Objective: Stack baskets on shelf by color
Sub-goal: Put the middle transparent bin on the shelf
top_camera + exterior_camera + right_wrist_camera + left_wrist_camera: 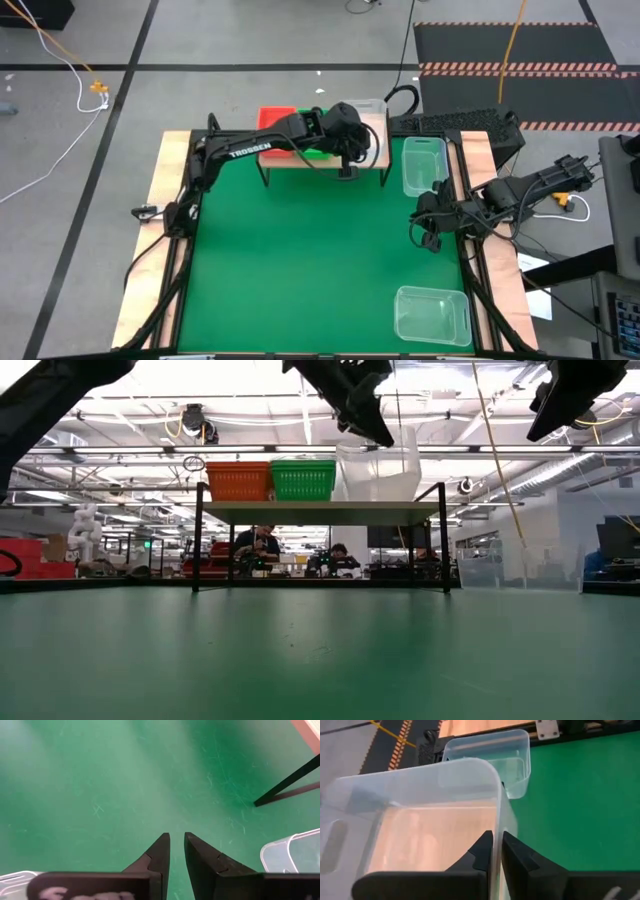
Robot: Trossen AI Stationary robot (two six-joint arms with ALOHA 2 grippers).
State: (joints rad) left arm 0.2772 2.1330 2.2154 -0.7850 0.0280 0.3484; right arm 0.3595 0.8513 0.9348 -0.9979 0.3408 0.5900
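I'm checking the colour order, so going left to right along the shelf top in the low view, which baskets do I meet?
Red basket → green basket → clear basket, gripped on its wall by the left gripper.

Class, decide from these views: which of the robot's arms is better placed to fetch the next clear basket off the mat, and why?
The right gripper: it hangs empty above the mat, between the two loose clear baskets. The left gripper is shut on a clear basket at the shelf.

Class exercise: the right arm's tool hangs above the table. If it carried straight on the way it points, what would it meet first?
Most likely the bare green mat: the right tool points at it, nothing between.
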